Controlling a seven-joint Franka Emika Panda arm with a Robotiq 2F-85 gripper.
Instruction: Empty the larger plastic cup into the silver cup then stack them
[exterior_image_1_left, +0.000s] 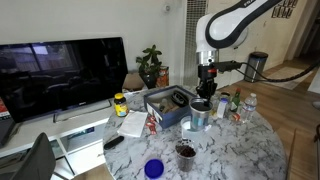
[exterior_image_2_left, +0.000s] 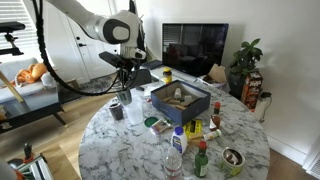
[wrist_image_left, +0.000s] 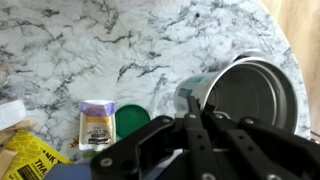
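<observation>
The silver cup (exterior_image_1_left: 198, 121) is held up above the marble table (exterior_image_1_left: 225, 155) next to a dark blue box. It also shows in the exterior view (exterior_image_2_left: 117, 111) and in the wrist view (wrist_image_left: 258, 95), with a dark inside. The larger plastic cup (wrist_image_left: 194, 93) is pale bluish-white and stands on the table, below the silver cup. In an exterior view it shows just below the silver cup (exterior_image_1_left: 201, 104). My gripper (wrist_image_left: 192, 108) is right above both cups, its fingers pinched together on the silver cup's wall. The gripper also shows in both exterior views (exterior_image_1_left: 206, 92) (exterior_image_2_left: 125, 88).
A small vivid blue cup (exterior_image_1_left: 153, 168) and a dark cup with brownish contents (exterior_image_1_left: 186, 150) stand near the table's edge. A dark blue box of items (exterior_image_2_left: 181, 100), bottles (exterior_image_2_left: 200, 155) and a TV (exterior_image_1_left: 60, 70) are around. A green lid (wrist_image_left: 130, 120) and a small packet (wrist_image_left: 97, 123) lie by the cups.
</observation>
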